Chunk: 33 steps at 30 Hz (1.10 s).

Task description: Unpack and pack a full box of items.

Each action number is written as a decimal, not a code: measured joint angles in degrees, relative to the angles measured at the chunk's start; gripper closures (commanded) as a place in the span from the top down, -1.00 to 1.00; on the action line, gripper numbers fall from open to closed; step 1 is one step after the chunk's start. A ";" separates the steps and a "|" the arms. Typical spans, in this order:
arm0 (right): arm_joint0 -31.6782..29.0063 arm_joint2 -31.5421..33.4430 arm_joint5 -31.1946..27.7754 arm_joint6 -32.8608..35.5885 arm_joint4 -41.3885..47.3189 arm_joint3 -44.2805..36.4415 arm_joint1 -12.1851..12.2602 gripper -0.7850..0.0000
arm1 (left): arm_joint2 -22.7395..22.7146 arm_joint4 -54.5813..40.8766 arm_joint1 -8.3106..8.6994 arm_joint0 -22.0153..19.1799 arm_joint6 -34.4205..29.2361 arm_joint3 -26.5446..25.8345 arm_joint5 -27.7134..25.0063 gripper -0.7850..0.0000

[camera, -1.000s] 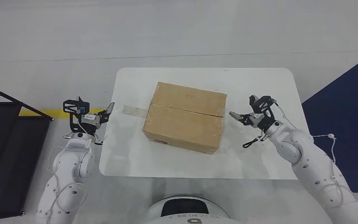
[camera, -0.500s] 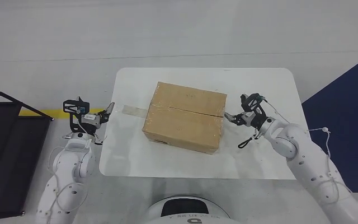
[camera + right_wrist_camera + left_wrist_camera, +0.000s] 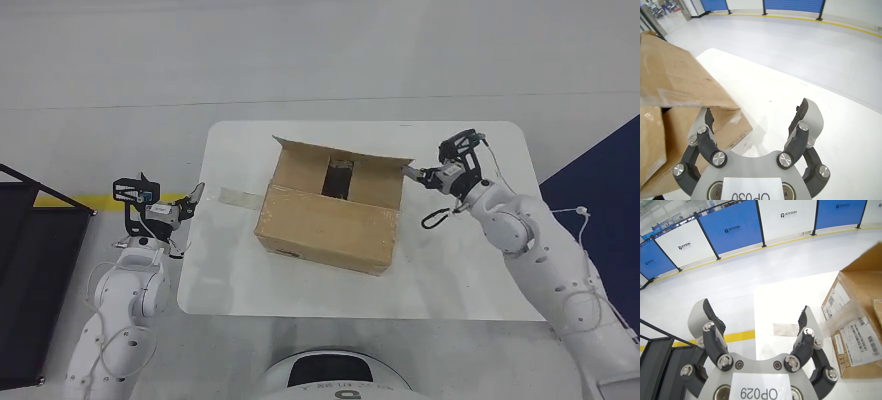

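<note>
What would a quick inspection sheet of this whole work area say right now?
Surface: white table, box in the middle.
Job's things: cardboard box, far flap lifted, near flap flat; contents too dark to tell.
Clutter: tape strip on the table beside the box.
Grippers: left gripper open, at the table edge near the tape; right gripper open, one finger under the lifted flap's corner.
Cables: black cable loop hanging at the right wrist.
Surroundings: grey floor, black rack, yellow floor line.

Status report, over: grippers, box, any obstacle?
Left gripper open, beside table edge. Right gripper open, one finger under raised far flap of box. Tape strip trails from box, left side.
</note>
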 measured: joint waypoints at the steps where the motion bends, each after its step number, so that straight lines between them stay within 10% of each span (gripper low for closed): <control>1: 1.44 -0.67 2.88 1.17 1.25 0.93 -0.51 1.00 | 0.00 0.00 0.00 0.00 0.00 0.00 0.00 1.00; 7: 8.90 -4.77 18.12 12.53 5.75 6.03 -2.94 1.00 | 0.00 0.00 0.00 0.00 0.00 0.00 0.00 1.00; 13: 13.72 -8.66 19.38 19.29 4.86 10.07 -4.57 1.00 | 0.00 0.00 0.00 0.00 0.00 0.00 0.00 1.00; 25: -3.58 4.53 10.72 -0.04 4.71 -2.74 -1.93 1.00 | 0.00 0.00 0.00 0.00 0.00 0.00 0.00 1.00; 33: -2.42 3.96 10.79 0.41 4.69 -2.43 -1.97 1.00 | 0.00 0.00 0.00 0.00 0.00 0.00 0.00 1.00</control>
